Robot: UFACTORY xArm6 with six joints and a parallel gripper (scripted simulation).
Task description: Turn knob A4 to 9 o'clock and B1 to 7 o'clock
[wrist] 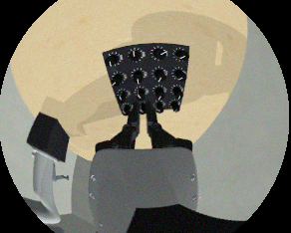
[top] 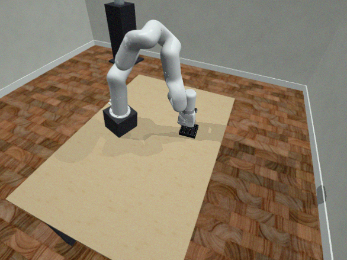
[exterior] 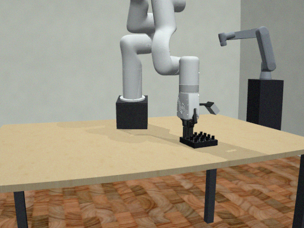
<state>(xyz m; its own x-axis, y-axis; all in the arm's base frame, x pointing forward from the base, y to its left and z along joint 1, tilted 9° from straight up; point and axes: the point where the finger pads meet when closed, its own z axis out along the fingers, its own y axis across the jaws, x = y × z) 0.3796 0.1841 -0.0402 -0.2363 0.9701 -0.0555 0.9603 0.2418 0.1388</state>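
Observation:
The black knob box (top: 192, 132) (exterior: 205, 143) (wrist: 149, 73) stands on the tan table (top: 118, 189) (exterior: 78, 150), with sixteen small knobs with white lines. My gripper (top: 185, 127) (exterior: 188, 134) (wrist: 143, 109) points straight down onto the box's edge row nearest the wrist camera. Its two black fingers stand close together around one knob (wrist: 142, 105) in that row, the second from the left in the wrist view. The fingers hide most of that knob. The printed names are too small to read.
The arm's black base block (top: 119, 121) (exterior: 132, 112) stands on the table behind and to the left of the box. A second grey arm on a black pedestal (exterior: 264, 101) (top: 119, 26) stands off the table at the back.

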